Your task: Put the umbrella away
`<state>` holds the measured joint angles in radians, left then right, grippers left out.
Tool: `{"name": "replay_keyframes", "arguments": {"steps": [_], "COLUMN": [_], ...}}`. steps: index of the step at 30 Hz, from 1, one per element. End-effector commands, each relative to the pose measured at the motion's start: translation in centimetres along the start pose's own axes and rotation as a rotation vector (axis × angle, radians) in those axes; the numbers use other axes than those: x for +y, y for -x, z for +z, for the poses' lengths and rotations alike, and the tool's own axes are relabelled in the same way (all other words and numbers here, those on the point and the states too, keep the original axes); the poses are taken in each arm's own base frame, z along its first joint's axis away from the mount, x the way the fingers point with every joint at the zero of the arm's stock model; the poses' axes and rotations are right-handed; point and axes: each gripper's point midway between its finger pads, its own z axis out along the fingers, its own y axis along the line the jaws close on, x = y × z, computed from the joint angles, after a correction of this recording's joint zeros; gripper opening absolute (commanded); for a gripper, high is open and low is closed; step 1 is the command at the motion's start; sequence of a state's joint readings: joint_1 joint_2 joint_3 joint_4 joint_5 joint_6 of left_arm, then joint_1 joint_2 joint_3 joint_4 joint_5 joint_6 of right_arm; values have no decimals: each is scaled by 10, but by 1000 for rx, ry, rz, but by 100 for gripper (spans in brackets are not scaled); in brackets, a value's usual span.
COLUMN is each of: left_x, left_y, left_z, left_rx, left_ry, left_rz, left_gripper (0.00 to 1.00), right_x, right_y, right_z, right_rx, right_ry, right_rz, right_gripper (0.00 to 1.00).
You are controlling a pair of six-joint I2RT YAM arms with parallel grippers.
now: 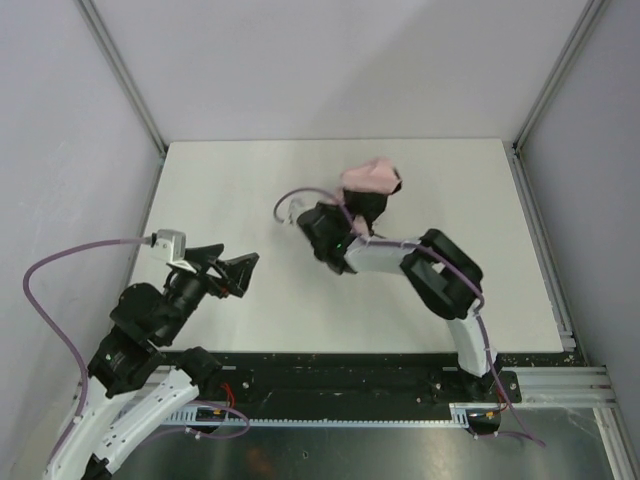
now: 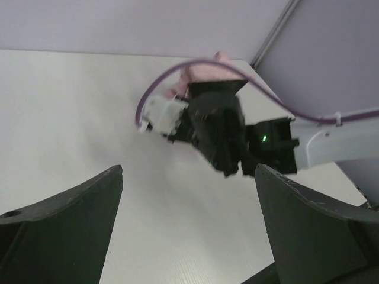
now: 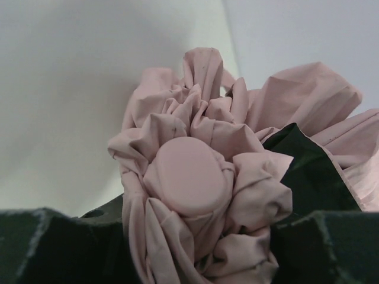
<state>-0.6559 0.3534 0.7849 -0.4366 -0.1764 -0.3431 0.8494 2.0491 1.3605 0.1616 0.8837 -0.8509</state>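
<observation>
The umbrella (image 1: 370, 179) is a bunched pale pink fabric bundle with dark lining, at the table's far middle. In the right wrist view it fills the frame (image 3: 237, 177), with a smooth pink oval cap (image 3: 188, 176) facing the camera between the two dark fingers. My right gripper (image 1: 362, 208) is shut on the umbrella. My left gripper (image 1: 232, 272) is open and empty at the near left, pointing toward the right arm; its two dark fingers (image 2: 65, 231) frame bare table. The umbrella's pink top shows behind the right wrist in the left wrist view (image 2: 204, 72). The shaft and wrist loop are hidden.
The white table (image 1: 250, 190) has metal frame posts (image 1: 130, 90) at its far corners and grey walls around. The right arm (image 1: 440, 270) and its purple cable (image 1: 295, 195) lie across the middle.
</observation>
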Motion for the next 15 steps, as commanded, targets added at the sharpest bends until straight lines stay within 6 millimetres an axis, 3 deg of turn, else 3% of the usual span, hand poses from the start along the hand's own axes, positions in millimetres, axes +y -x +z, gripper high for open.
{"name": "replay_keyframes", "arguments": {"steps": [1,5,10,12,15], "left_x": [15,15,15,18,24], "left_y": [-9,-22,-37,-48,-67], "left_z": [-4,-2,5,8,15], "left_rx": [-32,-9,28,50,89], "left_ry": [64,63,85,107,154], "left_rz": [-73,-125,-223,-265,-333], "left_gripper": [96,96,94,93,92], "right_x": [52,126,204,231,255], "right_y": [22,8,-27,-41,-62], "right_z": [-25,-46,-82,-104,-133], "right_rx": [-33,-9,60,85,164], "right_ry": [59,265,644,844,1082], "right_rz": [-1,-46,-119,-149,-169], "right_gripper": [0,0,0,0,0]}}
